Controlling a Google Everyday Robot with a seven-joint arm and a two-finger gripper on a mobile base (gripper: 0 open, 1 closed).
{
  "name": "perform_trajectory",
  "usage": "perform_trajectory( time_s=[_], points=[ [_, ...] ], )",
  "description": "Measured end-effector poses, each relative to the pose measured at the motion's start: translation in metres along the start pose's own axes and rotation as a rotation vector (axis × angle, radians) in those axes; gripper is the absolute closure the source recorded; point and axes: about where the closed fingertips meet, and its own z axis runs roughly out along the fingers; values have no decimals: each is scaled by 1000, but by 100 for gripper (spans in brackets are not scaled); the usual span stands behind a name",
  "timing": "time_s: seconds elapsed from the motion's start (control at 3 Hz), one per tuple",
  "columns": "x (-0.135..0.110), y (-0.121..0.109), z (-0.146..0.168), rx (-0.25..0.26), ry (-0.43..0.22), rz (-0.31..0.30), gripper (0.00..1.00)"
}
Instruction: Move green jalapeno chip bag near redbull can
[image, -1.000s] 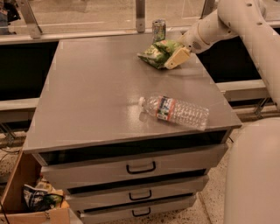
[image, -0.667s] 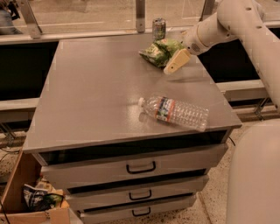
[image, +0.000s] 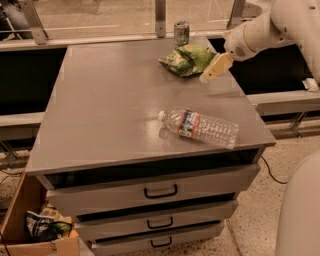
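The green jalapeno chip bag (image: 186, 60) lies crinkled on the far right part of the grey cabinet top (image: 110, 105). The redbull can (image: 181, 33) stands upright just behind it at the back edge, a short gap away. My gripper (image: 214, 69) hangs just to the right of the bag, a little above the top. It is open, empty and apart from the bag. The white arm (image: 265, 30) reaches in from the upper right.
A clear plastic water bottle (image: 200, 127) lies on its side near the front right of the top. Three drawers (image: 160, 191) are below. A cardboard box (image: 40, 230) sits on the floor at the lower left. A railing runs behind the cabinet.
The gripper was on the bag's right end a second ago. It has let go and drawn back to the right. The bag stays by the can.
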Motion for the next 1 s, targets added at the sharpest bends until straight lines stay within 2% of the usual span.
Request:
perform_trajectory(
  time_s=[0.33, 0.67, 1.0],
  points=[
    [7, -10, -48, 38, -52, 3, 0],
    [8, -20, -109, 111, -111, 6, 0],
    [14, -21, -118, 120, -112, 13, 0]
  ],
)
